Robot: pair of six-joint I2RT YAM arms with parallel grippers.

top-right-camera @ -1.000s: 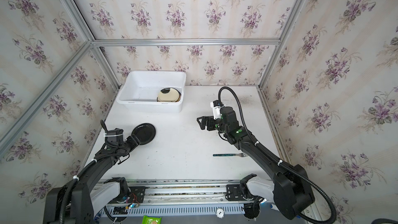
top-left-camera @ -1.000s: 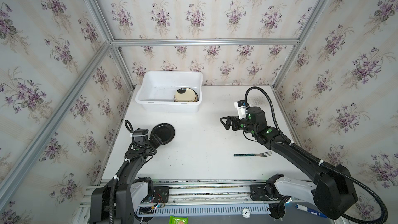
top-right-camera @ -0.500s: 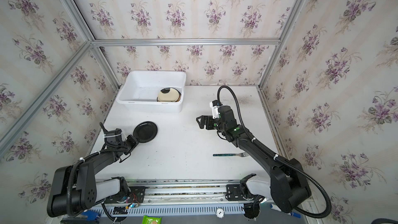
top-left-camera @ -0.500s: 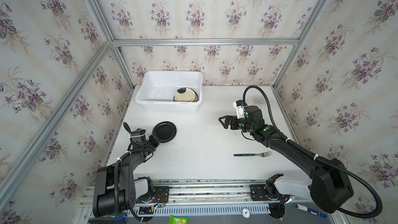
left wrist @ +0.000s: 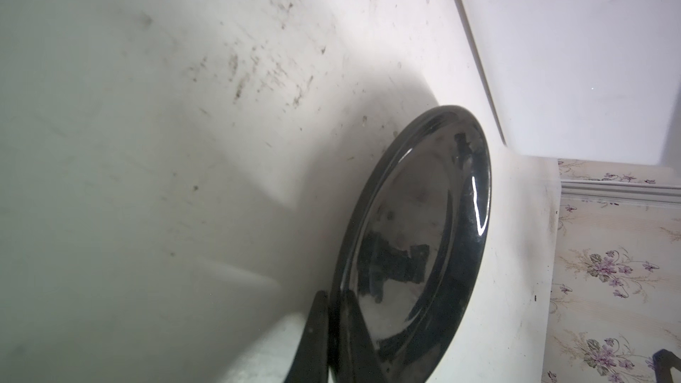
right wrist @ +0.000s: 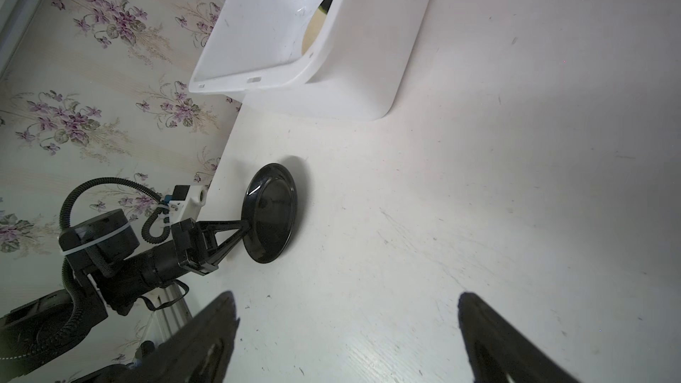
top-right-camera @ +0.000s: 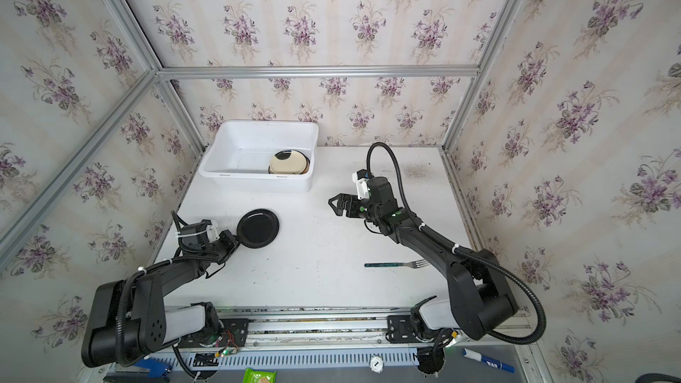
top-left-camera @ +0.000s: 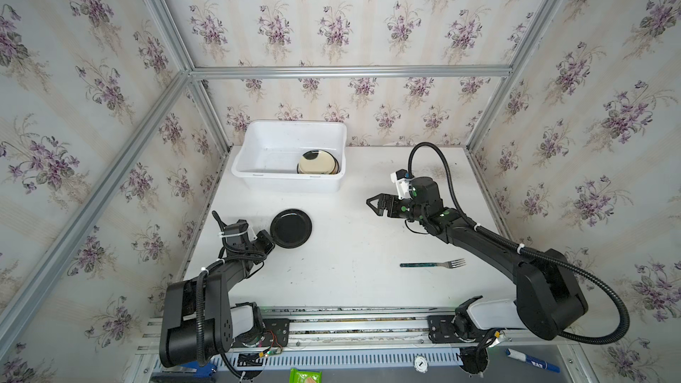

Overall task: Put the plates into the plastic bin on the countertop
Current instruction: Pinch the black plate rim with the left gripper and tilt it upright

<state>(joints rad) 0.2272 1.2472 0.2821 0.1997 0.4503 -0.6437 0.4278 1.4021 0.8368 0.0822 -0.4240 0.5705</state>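
Firmly, left gripper (right wrist: 245, 228) pinches glossy black plate (top-left-camera: 291, 228) at its rim; right gripper (right wrist: 345, 296) gapes.

Left hand (top-left-camera: 271, 242) clamped tight; right hand (top-left-camera: 371, 205) spread wide.

This was a robotics lab test cell dressed to look like a home. Violet-flowered wallpaper panels (top-left-camera: 331, 12) closed the counter (top-left-camera: 350, 270) in at nine, twelve and three o'clock, but they hung on bare aluminium framing (top-left-camera: 350, 71). At six o'clock a metal rail (top-left-camera: 350, 322) carried two black robot arms (top-left-camera: 479, 241), with exposed wiring (top-left-camera: 272, 342) and a marker (top-left-camera: 527, 359) below it. Kitchen props lay on the scuffed white top: a plastic bin (top-left-camera: 287, 182), a black plate (top-left-camera: 291, 228), a fork (top-left-camera: 431, 264).
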